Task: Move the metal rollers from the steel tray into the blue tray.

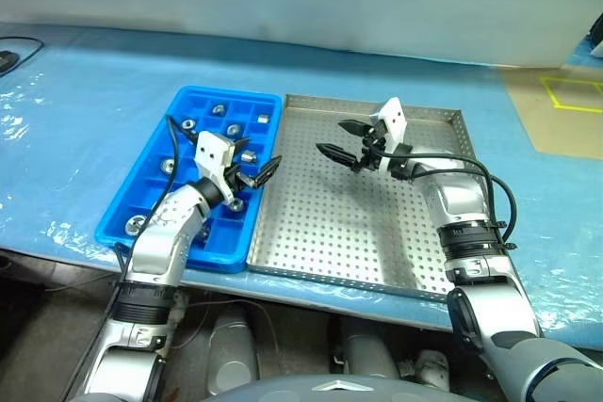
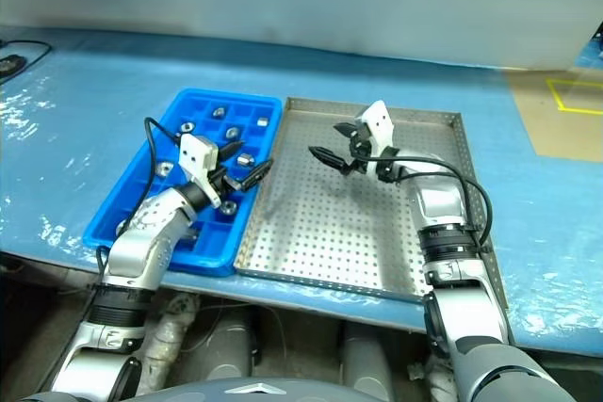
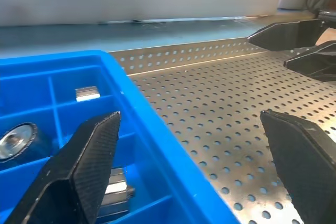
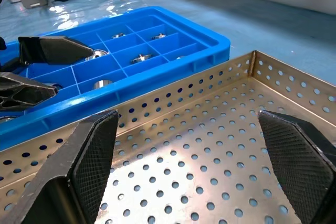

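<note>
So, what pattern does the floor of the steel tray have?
The steel tray floor is plain silver metal with regular rows of small round holes; the right wrist view shows it best.

1. My right gripper [image 4: 202, 166] stands open over the steel tray [image 4: 220, 145].
2. The blue tray [image 4: 173, 35] beyond holds metal rollers [image 4: 103, 84].
3. My left gripper [image 4: 50, 69] hovers there, open.

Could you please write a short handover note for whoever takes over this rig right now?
Left gripper: open, holding nothing, over the blue tray by its edge next to the steel tray.
Right gripper: open, holding nothing, above the steel tray's far half.
Metal rollers: several sit in the blue tray's compartments; no rollers can be seen on the steel tray's visible floor.
Done: the transfer looks complete.
Left: check the floor hidden under the arms.
</note>
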{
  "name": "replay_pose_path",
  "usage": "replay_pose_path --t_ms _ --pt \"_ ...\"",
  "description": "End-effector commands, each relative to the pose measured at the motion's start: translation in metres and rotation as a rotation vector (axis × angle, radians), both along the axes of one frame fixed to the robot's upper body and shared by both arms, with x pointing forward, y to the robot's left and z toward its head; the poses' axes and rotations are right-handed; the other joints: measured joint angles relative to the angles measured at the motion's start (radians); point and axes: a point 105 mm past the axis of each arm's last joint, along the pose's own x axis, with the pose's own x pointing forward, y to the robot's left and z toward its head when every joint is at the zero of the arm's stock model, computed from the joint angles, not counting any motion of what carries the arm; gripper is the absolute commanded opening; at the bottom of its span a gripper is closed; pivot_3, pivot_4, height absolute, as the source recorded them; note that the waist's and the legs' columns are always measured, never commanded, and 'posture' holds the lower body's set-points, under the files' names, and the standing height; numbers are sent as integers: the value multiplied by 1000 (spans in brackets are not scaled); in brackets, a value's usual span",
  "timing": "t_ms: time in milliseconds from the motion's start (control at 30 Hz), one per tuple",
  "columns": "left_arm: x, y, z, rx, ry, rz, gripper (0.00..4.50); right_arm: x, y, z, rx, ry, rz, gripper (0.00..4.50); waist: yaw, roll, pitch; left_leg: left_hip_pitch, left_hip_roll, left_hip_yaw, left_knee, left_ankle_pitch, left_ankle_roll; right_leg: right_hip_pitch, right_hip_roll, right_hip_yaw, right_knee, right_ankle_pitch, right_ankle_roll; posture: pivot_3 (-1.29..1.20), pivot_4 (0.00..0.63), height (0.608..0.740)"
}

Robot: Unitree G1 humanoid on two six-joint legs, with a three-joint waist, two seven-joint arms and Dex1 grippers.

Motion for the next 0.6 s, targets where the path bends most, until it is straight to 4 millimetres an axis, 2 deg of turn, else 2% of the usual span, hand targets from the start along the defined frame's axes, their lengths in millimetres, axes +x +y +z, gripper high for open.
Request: replay_pose_path --t_ms 33,133,300,433,600 --pt "-1 -4 15 -3 -54 -25 4500 -3 2 19 50 -56 0 4466 -3 0 0 1 0 0 0 0 0 1 0 0 0 0 0 -173 150 740" --pt "0 -1 16 15 -67 -16 4500 -8 4 10 62 -28 -1 4466 0 0 0 4 0 0 0 0 0 4 0 0 -1 0 0 -149 150 740" --pt "11 11 23 13 -93 43 4500 -11 20 10 38 -28 68 4466 1 0 0 5 0 0 0 0 1 5 0 0 -1 0 0 -106 150 740" --pt "11 4 28 -4 -110 26 4500 -1 20 16 31 -51 54 4466 2 0 0 6 0 0 0 0 0 5 0 0 -1 1 -1 -88 150 740" --pt "10 4 26 8 -111 29 4500 0 27 12 25 -56 74 4466 5 0 0 5 0 0 -1 0 1 5 0 0 -2 0 -1 -74 150 740"
